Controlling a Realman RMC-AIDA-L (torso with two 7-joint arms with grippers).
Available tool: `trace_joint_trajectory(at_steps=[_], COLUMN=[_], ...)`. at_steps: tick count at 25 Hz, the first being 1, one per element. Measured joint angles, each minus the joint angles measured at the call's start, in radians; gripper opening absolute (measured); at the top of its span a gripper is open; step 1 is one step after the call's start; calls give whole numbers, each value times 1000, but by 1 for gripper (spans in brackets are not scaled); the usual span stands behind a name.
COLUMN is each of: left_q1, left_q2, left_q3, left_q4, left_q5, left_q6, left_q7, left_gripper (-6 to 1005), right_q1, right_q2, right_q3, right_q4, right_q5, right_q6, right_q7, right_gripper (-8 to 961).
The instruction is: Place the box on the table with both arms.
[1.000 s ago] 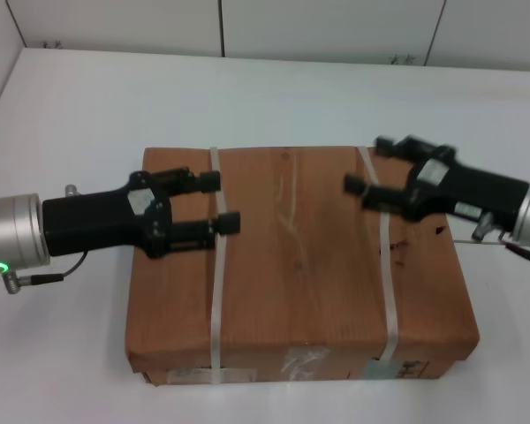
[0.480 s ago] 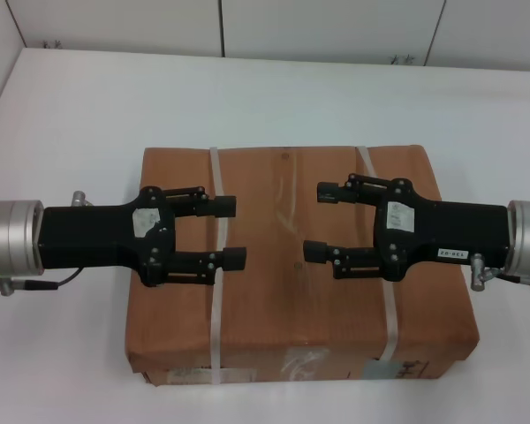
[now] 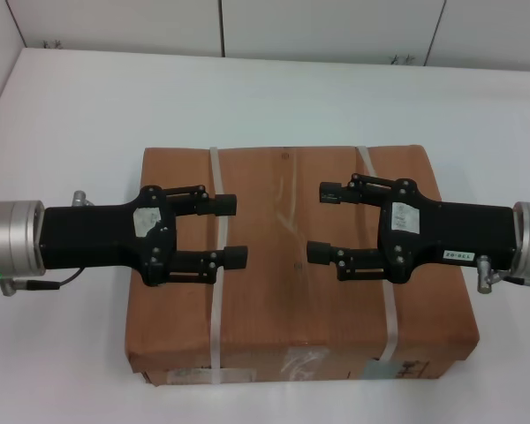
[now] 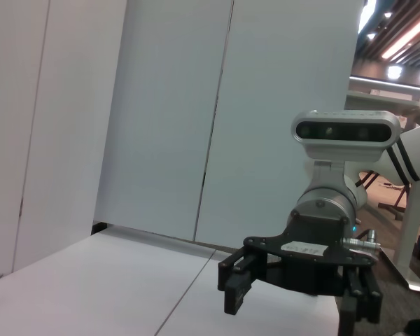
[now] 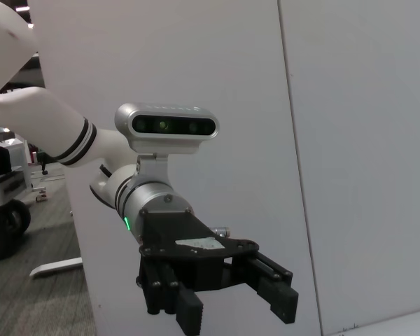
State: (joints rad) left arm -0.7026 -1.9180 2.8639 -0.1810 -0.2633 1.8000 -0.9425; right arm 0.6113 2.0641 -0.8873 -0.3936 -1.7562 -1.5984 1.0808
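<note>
Left gripper (image 3: 228,230) over the box (image 3: 296,265), fingers spread apart and holding nothing, straddling the left strap (image 3: 218,283). Box itself lying flat on the white table (image 3: 88,115), already resting there by the look of it. Right gripper (image 3: 325,221) mirrored over the other half, also spread wide with nothing in it, wrist crossing above the right strap (image 3: 386,309). Both pointing at each other across the middle with a clear gap between. Best bet from here, probably: lift both clear at the same time, straight up, no snagging a strap and no nudging the box.
</note>
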Motion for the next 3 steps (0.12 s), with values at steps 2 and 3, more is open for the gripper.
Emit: trace_joint_trajectory(at_steps=[2, 3], left_q1=[0, 0], left_q2=[0, -1], left_q3=[0, 0], left_q4=[0, 0], left_q5=[0, 0], left_q6=[0, -1], left_q7=[0, 0], left_gripper=[766, 766], right_q1=[0, 0], right_q2=[-1, -1], right_q3=[0, 0], right_q4=[0, 0], right_q5=[0, 0], right_q6=[0, 0], right_q7=[1, 3], right_gripper=[861, 861])
